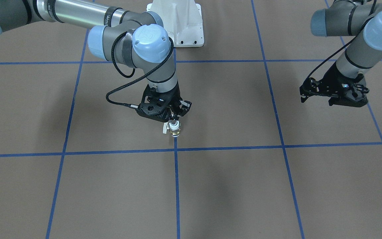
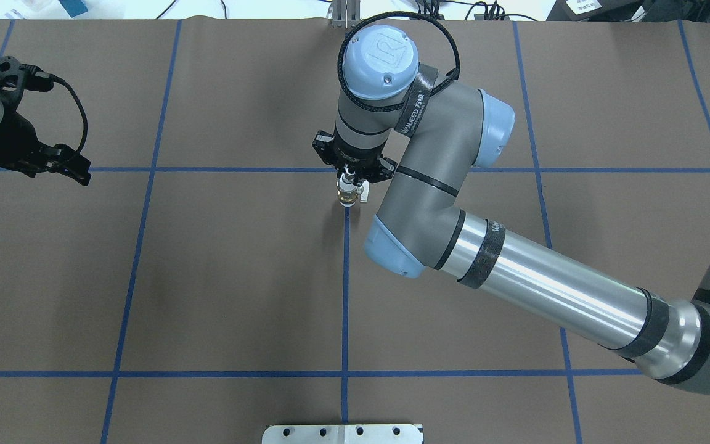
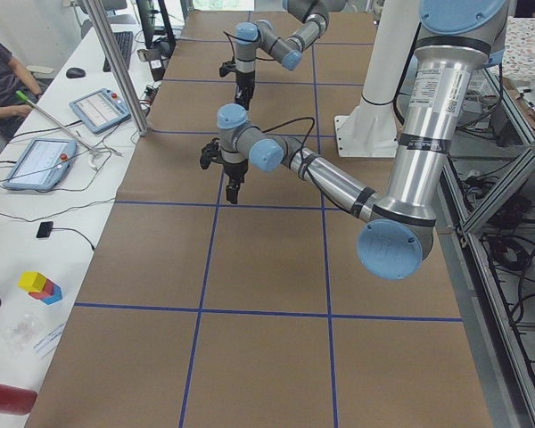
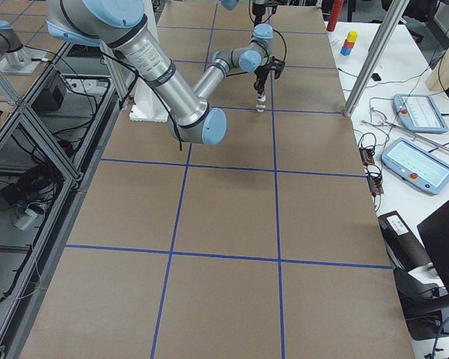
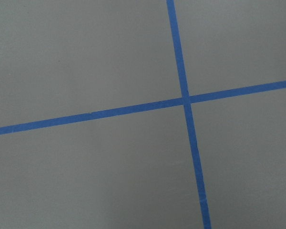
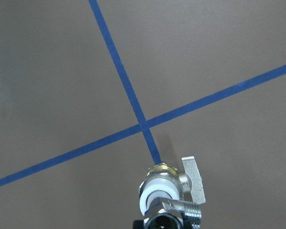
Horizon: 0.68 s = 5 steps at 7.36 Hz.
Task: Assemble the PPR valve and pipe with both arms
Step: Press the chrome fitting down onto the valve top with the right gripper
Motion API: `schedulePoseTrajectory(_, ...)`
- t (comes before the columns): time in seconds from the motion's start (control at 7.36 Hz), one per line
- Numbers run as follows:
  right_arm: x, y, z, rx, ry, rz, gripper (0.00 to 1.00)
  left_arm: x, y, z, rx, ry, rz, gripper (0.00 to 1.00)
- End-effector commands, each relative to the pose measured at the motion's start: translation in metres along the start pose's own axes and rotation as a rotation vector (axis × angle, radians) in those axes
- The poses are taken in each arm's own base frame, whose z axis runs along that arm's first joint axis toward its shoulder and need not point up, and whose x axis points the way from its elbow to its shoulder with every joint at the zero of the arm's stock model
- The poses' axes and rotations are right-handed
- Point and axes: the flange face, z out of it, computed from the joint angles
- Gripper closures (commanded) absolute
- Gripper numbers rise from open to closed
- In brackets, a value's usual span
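Note:
My right gripper (image 1: pixel 174 117) points down over the table's middle and is shut on the PPR valve (image 1: pixel 174 128), near a blue tape crossing. The right wrist view shows the valve's brass ring and white collar (image 6: pixel 157 191) with its side lever (image 6: pixel 193 179). The chrome pipe (image 6: pixel 183 206) sits against the valve at the end by my fingers. The valve hangs close to the table; I cannot tell if it touches. My left gripper (image 1: pixel 317 100) is empty, its fingers look apart, and it hovers far off to my left (image 2: pixel 74 169).
The white pedestal base (image 1: pixel 177 23) stands behind the right gripper. Blue tape lines (image 5: pixel 183 100) grid the brown table. A side desk holds tablets (image 3: pixel 94 109), and a person (image 3: pixel 0 71) sits beyond the table's far edge.

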Motion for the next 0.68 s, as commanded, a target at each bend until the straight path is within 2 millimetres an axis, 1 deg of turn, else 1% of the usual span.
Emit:
schedulePoseTrajectory(0.0,0.0006,-0.0006,0.0030,-0.001,0.006,-0.004,1.00,0.0000,0.0000,0.0000,0.000,0.000,0.000,0.01)
schedulePoseTrajectory(0.27,-0.0005,-0.0001,0.0015,0.001,0.002,-0.011,1.00,0.0000,0.0000,0.0000,0.000,0.000,0.000,0.01)
schedulePoseTrajectory(0.41,-0.0003,-0.0004,0.0021,0.001,0.003,-0.010,0.68,0.0000,0.0000,0.0000,0.000,0.000,0.000,0.01)
schedulePoseTrajectory(0.54,-0.0003,-0.0006,0.0022,0.002,0.003,-0.010,0.50,0.0000,0.0000,0.0000,0.000,0.000,0.000,0.01)
